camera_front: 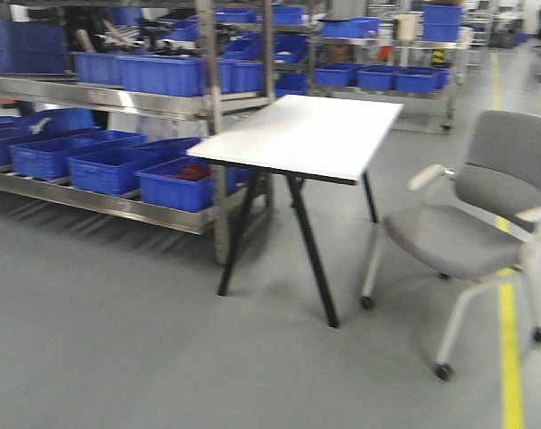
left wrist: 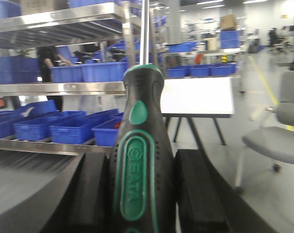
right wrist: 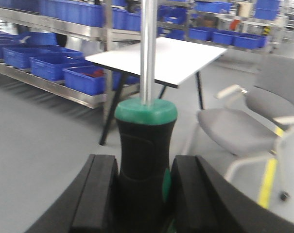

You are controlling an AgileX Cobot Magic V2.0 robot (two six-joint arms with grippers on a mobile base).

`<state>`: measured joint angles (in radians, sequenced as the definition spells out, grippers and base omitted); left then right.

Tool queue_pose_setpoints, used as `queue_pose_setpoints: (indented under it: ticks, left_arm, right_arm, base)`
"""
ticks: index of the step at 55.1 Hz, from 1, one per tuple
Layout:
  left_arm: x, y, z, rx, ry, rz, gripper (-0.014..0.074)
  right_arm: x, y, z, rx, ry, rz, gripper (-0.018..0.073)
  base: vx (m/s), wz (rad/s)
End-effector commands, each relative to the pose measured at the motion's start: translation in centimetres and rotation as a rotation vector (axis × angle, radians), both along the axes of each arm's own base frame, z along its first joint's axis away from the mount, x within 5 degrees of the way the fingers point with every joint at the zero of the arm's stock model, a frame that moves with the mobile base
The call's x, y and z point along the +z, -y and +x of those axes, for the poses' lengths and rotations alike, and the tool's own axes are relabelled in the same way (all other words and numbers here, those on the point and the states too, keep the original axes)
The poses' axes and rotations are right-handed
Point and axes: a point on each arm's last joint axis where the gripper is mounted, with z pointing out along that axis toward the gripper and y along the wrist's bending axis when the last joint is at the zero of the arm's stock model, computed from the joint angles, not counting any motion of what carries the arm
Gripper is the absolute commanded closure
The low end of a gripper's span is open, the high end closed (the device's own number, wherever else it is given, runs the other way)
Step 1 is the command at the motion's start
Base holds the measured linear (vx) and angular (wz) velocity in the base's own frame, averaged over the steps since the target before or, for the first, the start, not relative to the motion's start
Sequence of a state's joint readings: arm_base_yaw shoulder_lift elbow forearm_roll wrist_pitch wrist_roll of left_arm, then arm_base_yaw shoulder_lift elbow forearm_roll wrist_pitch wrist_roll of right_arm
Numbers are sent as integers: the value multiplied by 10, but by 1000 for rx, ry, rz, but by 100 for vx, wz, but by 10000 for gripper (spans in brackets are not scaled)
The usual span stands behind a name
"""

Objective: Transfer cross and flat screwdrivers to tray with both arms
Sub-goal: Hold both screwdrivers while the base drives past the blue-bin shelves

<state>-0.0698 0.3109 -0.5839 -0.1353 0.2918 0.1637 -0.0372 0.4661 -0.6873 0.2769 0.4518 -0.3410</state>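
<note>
left pincer (left wrist: 143, 167) clenched on the green-and-black screwdriver (left wrist: 139, 116) at its ribbed handle; right pincer (right wrist: 146, 170) grips the green-collared screwdriver (right wrist: 146, 138) likewise. we judge both light, stiff, rubber-handled — handle holds suit them; tray out of view.

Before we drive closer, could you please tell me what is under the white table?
Under the white table only its black legs and bare grey floor show. The tabletop and legs cover part of the steel rack and a blue bin behind its near corner.
</note>
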Motion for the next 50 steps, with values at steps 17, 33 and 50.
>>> queue_pose_setpoints:
  ticks: [17,33,50]
  left_arm:
    - [16,-1,-1,4,106,-24,596]
    - [16,-1,-1,4,106,-24,596]
    - [16,-1,-1,4,106,-24,596]
  right_arm:
    - [17,2,0,-24,111,4,567]
    - [17,2,0,-24,111,4,567]
    - [17,2,0,-24,111,4,567]
  base:
    - [58,70]
    - [57,77]
    - [56,62]
